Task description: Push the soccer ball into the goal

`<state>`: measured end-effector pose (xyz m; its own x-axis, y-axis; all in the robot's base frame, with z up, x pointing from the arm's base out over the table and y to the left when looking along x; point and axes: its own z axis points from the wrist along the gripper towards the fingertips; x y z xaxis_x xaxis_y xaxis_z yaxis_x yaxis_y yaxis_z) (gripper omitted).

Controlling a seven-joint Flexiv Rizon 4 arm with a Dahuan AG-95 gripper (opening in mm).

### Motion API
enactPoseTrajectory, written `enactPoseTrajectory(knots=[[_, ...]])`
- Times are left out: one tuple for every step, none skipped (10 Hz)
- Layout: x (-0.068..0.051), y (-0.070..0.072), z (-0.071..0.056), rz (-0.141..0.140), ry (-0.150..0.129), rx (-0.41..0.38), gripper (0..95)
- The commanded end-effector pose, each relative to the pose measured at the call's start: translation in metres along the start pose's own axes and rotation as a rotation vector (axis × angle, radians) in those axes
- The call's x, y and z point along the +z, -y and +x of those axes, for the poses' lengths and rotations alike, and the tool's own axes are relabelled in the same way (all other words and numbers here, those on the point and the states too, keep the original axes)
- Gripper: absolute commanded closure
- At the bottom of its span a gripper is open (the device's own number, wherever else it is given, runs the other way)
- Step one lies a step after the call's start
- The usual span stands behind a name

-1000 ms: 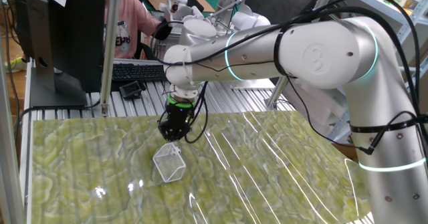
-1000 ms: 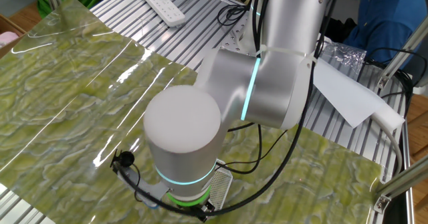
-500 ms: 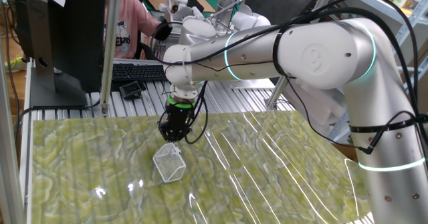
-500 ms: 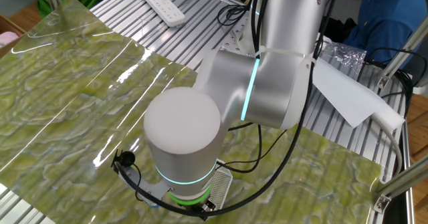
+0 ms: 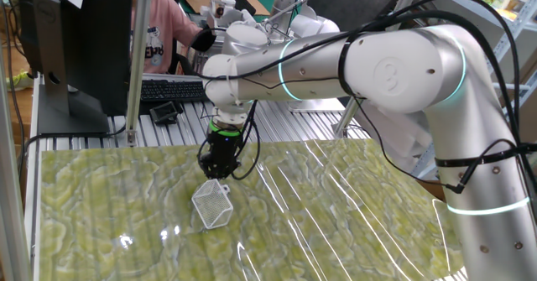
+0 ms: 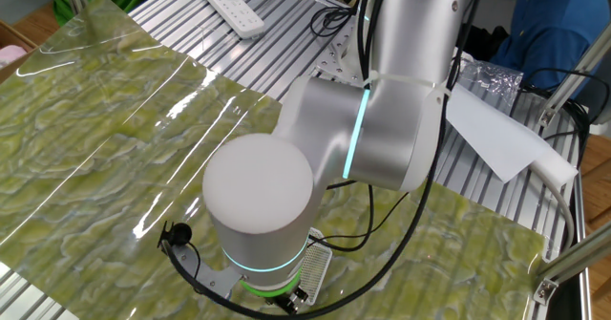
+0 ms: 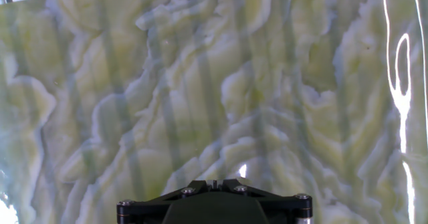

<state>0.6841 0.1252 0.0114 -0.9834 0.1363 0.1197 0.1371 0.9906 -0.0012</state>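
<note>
Little has changed from a second earlier: the gripper point(image 5: 213, 174) stays just behind the goal point(image 5: 212, 206), pointing straight down, though the arm's point(image 5: 394, 63) big links have shifted slightly. The soccer ball cannot be made out in any view. From the other fixed view the arm's round housing covers the gripper and most of the goal point(image 6: 316, 266), only its mesh edge showing. The hand view shows only the green marbled mat point(image 7: 214, 83) and the gripper's black base, jaws closed together on nothing
</note>
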Motion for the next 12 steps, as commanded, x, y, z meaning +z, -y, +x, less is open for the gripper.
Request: enactPoseTrajectory(knots=[[0.0, 0.0, 0.001, -0.015, 0.013, 0.008, 95.0], [0.0, 0.0, 0.001, -0.023, 0.029, 0.016, 95.0], [0.0, 0.0, 0.0, -0.024, 0.05, 0.018, 95.0], [-0.001, 0.0, -0.001, -0.023, 0.067, 0.019, 95.0], [-0.004, 0.001, -0.002, -0.019, 0.076, 0.021, 95.0], [-0.01, 0.002, -0.006, -0.017, 0.076, 0.019, 95.0], [-0.018, 0.004, -0.012, -0.015, 0.072, 0.014, 95.0], [-0.025, 0.006, -0.017, -0.012, 0.069, 0.006, 95.0], [-0.03, 0.008, -0.019, -0.007, 0.064, -0.005, 95.0], [-0.032, 0.013, -0.019, 0.006, 0.069, -0.022, 95.0], [-0.033, 0.016, -0.019, 0.009, 0.071, -0.031, 95.0], [-0.033, 0.017, -0.019, 0.009, 0.072, -0.035, 95.0]])
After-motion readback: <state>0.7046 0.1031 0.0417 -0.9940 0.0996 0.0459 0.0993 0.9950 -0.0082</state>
